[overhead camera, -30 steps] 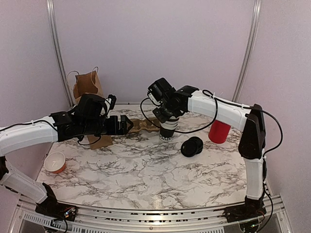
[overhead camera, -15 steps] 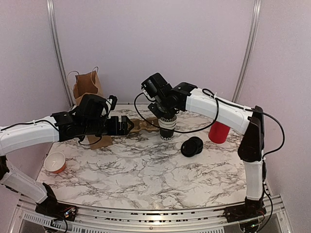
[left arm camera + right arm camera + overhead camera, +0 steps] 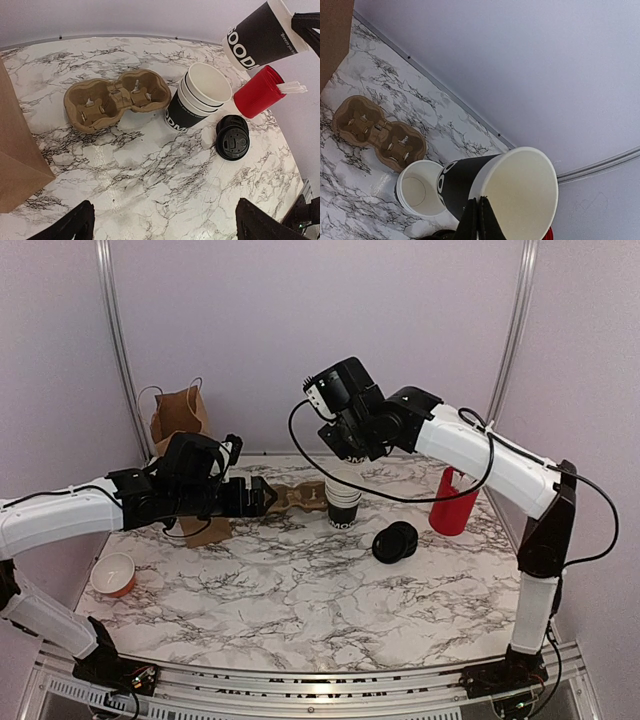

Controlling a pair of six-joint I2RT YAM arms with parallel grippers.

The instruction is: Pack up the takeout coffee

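Note:
My right gripper (image 3: 479, 210) is shut on the rim of a black paper cup (image 3: 462, 182) with white lettering. This lidless, empty takeout coffee cup hangs tilted in the air (image 3: 260, 32). It hangs above the nested stack of cups (image 3: 343, 505), which also shows in both wrist views (image 3: 197, 97) (image 3: 417, 192). In the top view the right gripper (image 3: 352, 445) hangs high over the stack. Two round black lids lie together on the marble to the stack's right (image 3: 232, 137), one leaning on the other. My left gripper (image 3: 255, 498) hovers open over the table with nothing between its fingers (image 3: 165, 220).
A brown pulp cup carrier (image 3: 295, 497) lies left of the stack (image 3: 115, 97). A brown paper bag (image 3: 180, 420) stands at the back left. At the right stands a red cup (image 3: 452, 505) holding white packets, and a small orange cup (image 3: 113, 575) sits near the left edge.
The right arm has risen from the stack, lifting one black cup by its rim up and back. The left arm has not moved.

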